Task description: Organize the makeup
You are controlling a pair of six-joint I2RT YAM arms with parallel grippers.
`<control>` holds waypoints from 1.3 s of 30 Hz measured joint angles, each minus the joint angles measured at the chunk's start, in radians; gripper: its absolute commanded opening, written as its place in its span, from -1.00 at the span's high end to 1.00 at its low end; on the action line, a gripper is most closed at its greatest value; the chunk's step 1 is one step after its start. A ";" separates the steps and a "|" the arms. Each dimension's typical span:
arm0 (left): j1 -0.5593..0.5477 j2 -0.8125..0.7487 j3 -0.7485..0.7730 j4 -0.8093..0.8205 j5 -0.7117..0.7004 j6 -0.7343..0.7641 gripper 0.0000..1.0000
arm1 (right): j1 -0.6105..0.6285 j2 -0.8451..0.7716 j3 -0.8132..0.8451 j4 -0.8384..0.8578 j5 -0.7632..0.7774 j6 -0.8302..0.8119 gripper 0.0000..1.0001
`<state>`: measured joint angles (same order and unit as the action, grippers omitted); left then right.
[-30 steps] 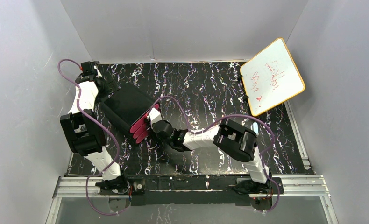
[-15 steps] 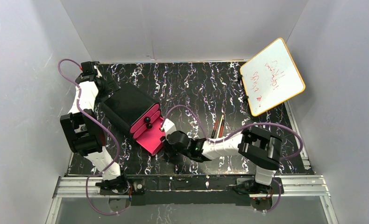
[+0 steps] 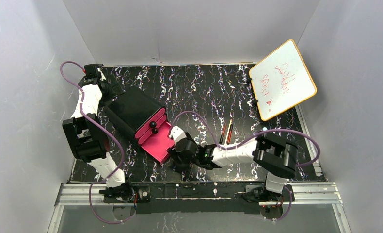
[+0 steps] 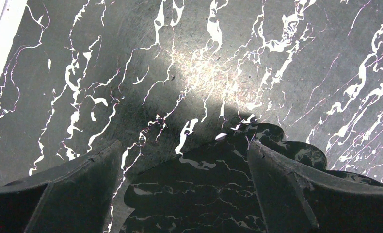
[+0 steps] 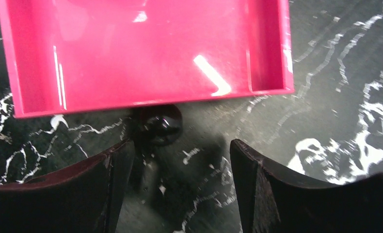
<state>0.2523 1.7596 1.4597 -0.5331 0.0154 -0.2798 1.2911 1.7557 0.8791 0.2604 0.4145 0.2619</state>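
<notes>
Black marbled counter (image 3: 214, 92) from above, white veins across it. At its left, slanted, a black box (image 3: 131, 109) with pink drawer fronts; lowest pink drawer (image 3: 156, 141) pulled out toward the near right. Right tool (image 3: 172, 154) just off that drawer's near right corner, arm stretched leftward low over the counter. Several thin pencils (image 3: 226, 132), dark and red among them, side by side on the bare counter right of the drawer, just beyond the right forearm, well apart from the box. Orange-rimmed whiteboard (image 3: 282, 79) propped at the far right. Left tool (image 3: 113, 92) against the box's far left end, partly hidden; open or closed, impossible to tell from here.

Left wrist view: left tool (image 4: 183, 145) open, fingers (image 4: 73, 189) wide apart, glossy black surface (image 4: 194, 194) between and below them mirroring the veined counter (image 4: 204, 58); touching it or not, impossible to tell.

Right wrist view: right tool (image 5: 181, 145) open, dark fingers (image 5: 277, 194) spread. Round black knob (image 5: 158, 126) of the drawer (image 5: 146, 48) ahead in the gap, nearer one finger than the other, clamped by neither. Glossy pink drawer floor beyond, glare streaks across it, low walls around.
</notes>
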 measured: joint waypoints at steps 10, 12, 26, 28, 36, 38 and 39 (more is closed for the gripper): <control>0.000 0.000 0.000 0.001 0.000 0.000 -0.97 | -0.093 -0.344 0.145 -0.396 0.205 0.121 -0.46; 0.000 0.000 0.000 0.001 0.000 0.000 -0.97 | -0.283 -0.347 0.239 -0.496 0.218 0.209 -0.34; -0.002 0.000 0.000 0.002 0.000 0.000 -0.97 | -0.689 -0.098 0.280 -0.775 -0.088 0.391 0.00; -0.002 0.000 0.000 0.002 0.000 0.000 -0.97 | -0.694 -0.098 0.285 -0.775 -0.115 0.398 0.02; -0.002 0.000 0.000 0.002 0.000 0.000 -0.97 | -0.696 -0.078 0.284 -0.791 -0.169 0.428 0.01; -0.002 0.000 0.000 0.002 0.000 0.000 -0.97 | -0.696 -0.078 0.280 -0.793 -0.176 0.441 0.01; -0.002 0.000 0.000 0.002 0.000 0.000 -0.97 | -0.696 -0.078 0.275 -0.790 -0.180 0.445 0.01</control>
<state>0.2508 1.7592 1.4593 -0.5312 0.0158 -0.2802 0.5949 1.6775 1.1538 -0.5301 0.2348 0.7067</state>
